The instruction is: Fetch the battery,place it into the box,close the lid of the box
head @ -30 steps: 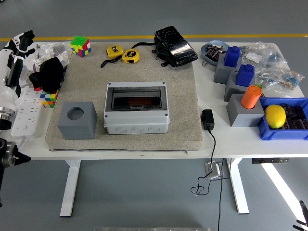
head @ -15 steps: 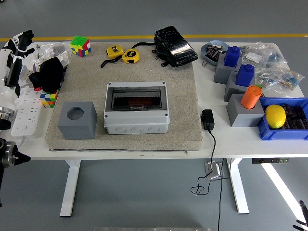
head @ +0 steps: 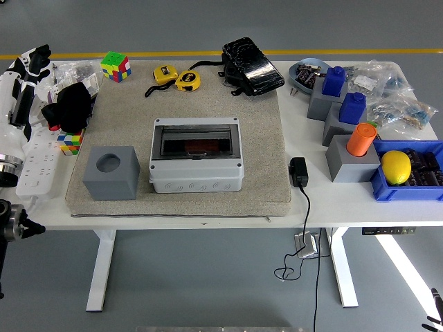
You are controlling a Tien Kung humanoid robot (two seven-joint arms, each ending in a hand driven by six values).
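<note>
The grey box (head: 197, 164) sits mid-table on a beige mat (head: 263, 138). Its dark see-through lid lies flat over the top, and something reddish-brown shows through it. Small dark batteries (head: 423, 168) lie in the blue bin (head: 408, 191) at the right edge, beside a lemon (head: 396, 167). My left arm rests at the left edge, far from the box. My left hand (head: 33, 58) points up there with its fingers stretched out, holding nothing. Of my right hand only a black sliver (head: 434, 308) shows, at the bottom right corner below the table.
A grey cube with a round hole (head: 111, 172) stands left of the box. Grey blocks with blue and orange caps (head: 346, 124) crowd the right side. Tape measures (head: 177, 78), a black pouch (head: 252, 66), Rubik's cubes (head: 115, 66), a power strip (head: 38, 162) and a charger (head: 299, 171) lie around the mat.
</note>
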